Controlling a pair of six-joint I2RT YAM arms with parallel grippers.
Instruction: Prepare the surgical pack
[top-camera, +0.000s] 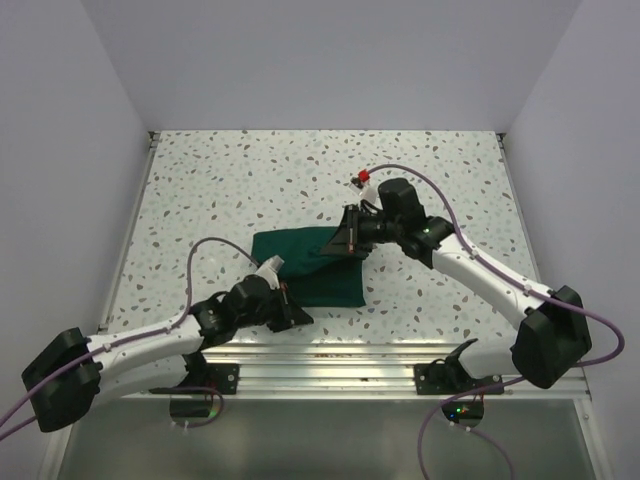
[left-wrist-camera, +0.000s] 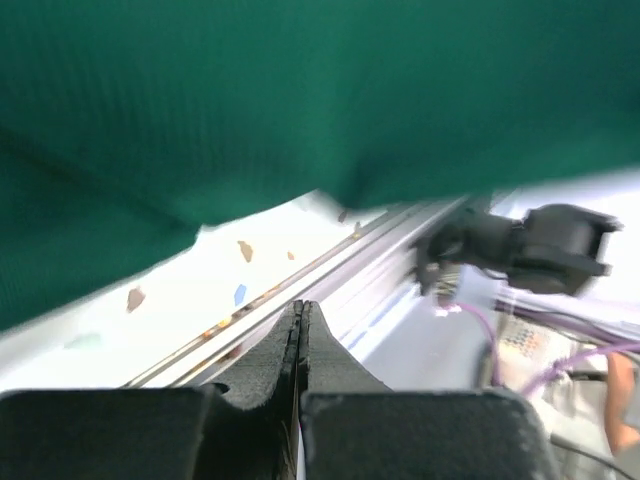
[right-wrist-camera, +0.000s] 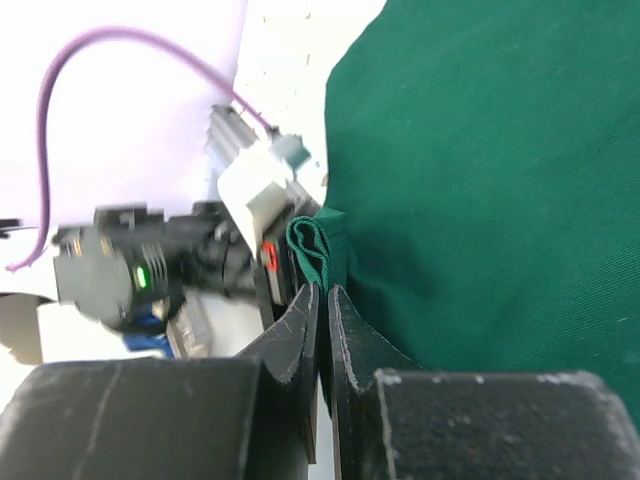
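The dark green cloth (top-camera: 312, 268) lies as a folded bundle mid-table. It fills the top of the left wrist view (left-wrist-camera: 300, 100) and the right side of the right wrist view (right-wrist-camera: 480, 180). My right gripper (top-camera: 340, 243) is at the cloth's far right corner. It is shut on a folded hem of the cloth (right-wrist-camera: 318, 250), which sticks out past its fingertips (right-wrist-camera: 322, 292). My left gripper (top-camera: 298, 314) is at the cloth's near edge. Its jaws (left-wrist-camera: 298, 308) are pressed shut with nothing seen between them, and the cloth hangs above them. No steel tray, instruments or gauze pads are in view.
An aluminium rail (top-camera: 330, 352) runs along the table's near edge, just beyond my left fingertips in the left wrist view (left-wrist-camera: 370, 260). The right arm's base (left-wrist-camera: 520, 245) shows there too. The left wrist (right-wrist-camera: 150, 265) is close by in the right wrist view. Purple cables loop over both arms.
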